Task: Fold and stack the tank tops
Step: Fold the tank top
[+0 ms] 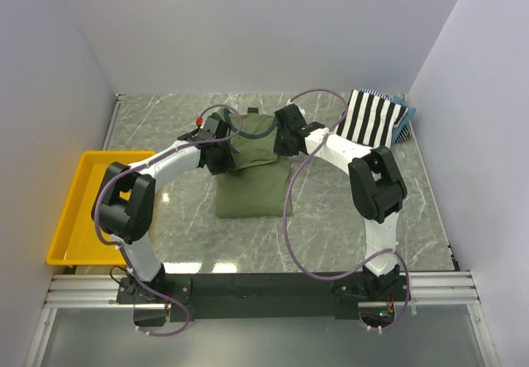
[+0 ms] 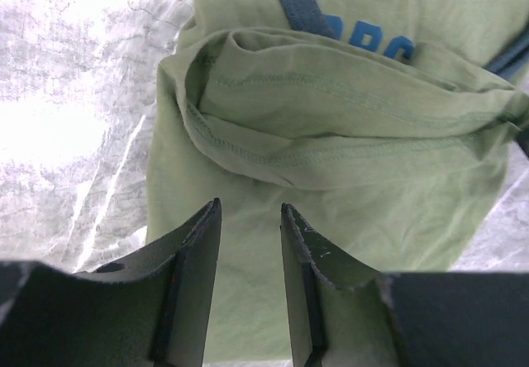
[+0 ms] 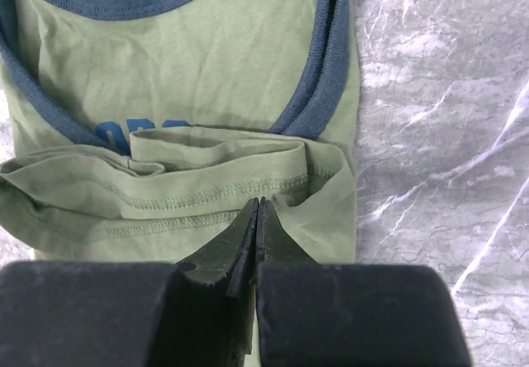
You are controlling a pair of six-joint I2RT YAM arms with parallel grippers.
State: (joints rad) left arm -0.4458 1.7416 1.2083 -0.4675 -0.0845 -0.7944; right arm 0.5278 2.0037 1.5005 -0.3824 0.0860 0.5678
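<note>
With my left gripper [image 2: 250, 210] spread and right gripper [image 3: 258, 204] pressed together, the hem fold on the olive-green tank top [image 1: 248, 192] is held at its right end.

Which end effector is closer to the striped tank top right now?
Right. The right end effector sits over the green top's right edge, the side toward the striped top. The left end effector is over the green top's left side, farther away.
</note>
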